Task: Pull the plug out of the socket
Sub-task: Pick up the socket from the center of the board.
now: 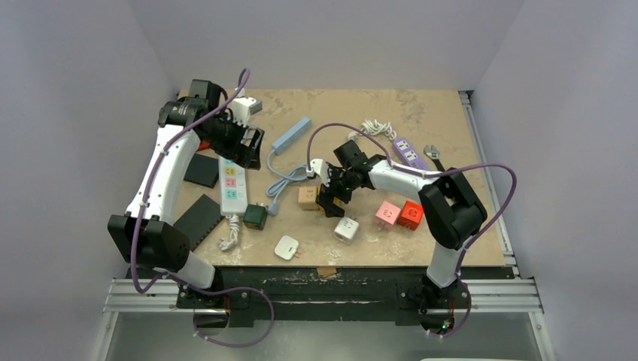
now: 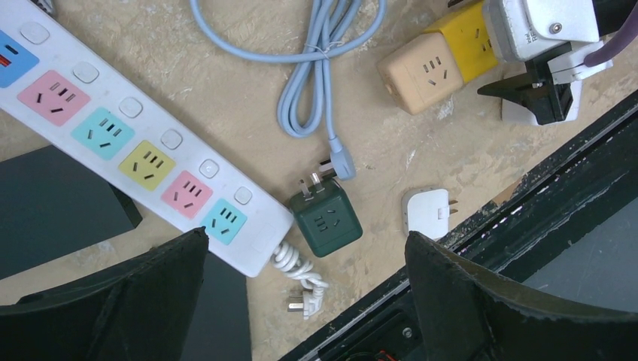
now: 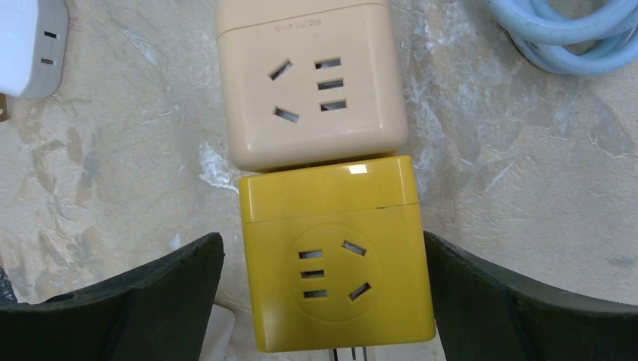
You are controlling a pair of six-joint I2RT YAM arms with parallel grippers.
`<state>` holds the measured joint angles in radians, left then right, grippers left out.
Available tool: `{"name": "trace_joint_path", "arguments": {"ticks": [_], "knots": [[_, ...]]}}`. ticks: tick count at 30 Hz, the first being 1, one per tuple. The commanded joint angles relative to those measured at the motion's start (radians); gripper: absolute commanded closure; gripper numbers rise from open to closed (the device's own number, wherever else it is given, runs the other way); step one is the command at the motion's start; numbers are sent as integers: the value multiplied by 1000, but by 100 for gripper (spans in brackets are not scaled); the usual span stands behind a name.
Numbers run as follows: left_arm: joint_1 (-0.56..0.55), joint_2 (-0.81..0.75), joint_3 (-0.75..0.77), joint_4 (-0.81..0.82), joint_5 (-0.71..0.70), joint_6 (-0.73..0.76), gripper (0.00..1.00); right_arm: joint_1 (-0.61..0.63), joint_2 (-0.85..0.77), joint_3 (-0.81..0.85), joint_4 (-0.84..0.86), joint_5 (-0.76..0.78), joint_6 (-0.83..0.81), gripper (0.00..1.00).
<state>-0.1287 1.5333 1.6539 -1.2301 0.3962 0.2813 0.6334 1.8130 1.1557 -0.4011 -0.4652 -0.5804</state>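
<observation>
The yellow cube point(image 3: 335, 256) and the beige cube point(image 3: 312, 83) lie joined face to face near the middle of the bench point(image 1: 421, 113), socket faces up, with metal prongs poking from the yellow cube's free end. The right gripper point(image 3: 322, 244) hangs right over the yellow cube with its fingers point(image 3: 113, 301) spread wide, one on each side of it and pinching nothing. Past the beige cube runs the looped light blue cable point(image 3: 572, 37), and a white adapter point(image 3: 30, 45) sits off its other corner. In the top view a white cube point(image 1: 347, 229) lies just beside the right gripper on its near side, with a pink cube point(image 1: 387, 213) and a red cube point(image 1: 411, 213) a little farther right. The left gripper point(image 2: 307, 235) is also spread and empty, held above the end of the white power strip point(image 2: 128, 143). Under it a dark green cube point(image 2: 325, 222) sits just beside the strip's cord end, a flat white plug point(image 2: 426, 212) lies near the bench edge, and a black block point(image 1: 197, 218) lies on the strip's far side.
</observation>
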Motion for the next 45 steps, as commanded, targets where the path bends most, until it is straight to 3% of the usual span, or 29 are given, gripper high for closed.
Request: {"name": "trace_joint_path", "arguments": {"ticks": [1,3,8,14,15,24,29,32,36,39,41,45], "knots": [[15,-49,4,7,28,27,0,14,-15,-7,45,8,29,1],[18,-51,-1,9,27,29,0,17,-14,-8,55,13,28,4],[23,-54,-3,11,27,29,0,31,10,11,56,36,28,26],[23,-54,6,7,27,30,0,35,18,31,33,25,24,82],[23,-54,9,5,28,29,0,35,22,43,21,23,26,100],[23,-129,4,-7,123,102,0,35,-102,111,-10,-49,140,100],[23,-229,72,-66,184,225,0,35,-246,140,65,-76,354,100],[22,-345,56,-75,238,351,0,33,-275,214,23,-102,458,100],[23,-589,-107,25,241,526,0,34,-240,357,-116,-156,559,100],[21,-777,-264,82,292,788,0,33,-194,467,-211,-240,604,100],[21,-911,-397,215,337,921,0,34,-176,508,-245,-289,614,100],[21,-1048,-574,490,443,977,0,54,-187,532,-265,-306,618,100]]}}
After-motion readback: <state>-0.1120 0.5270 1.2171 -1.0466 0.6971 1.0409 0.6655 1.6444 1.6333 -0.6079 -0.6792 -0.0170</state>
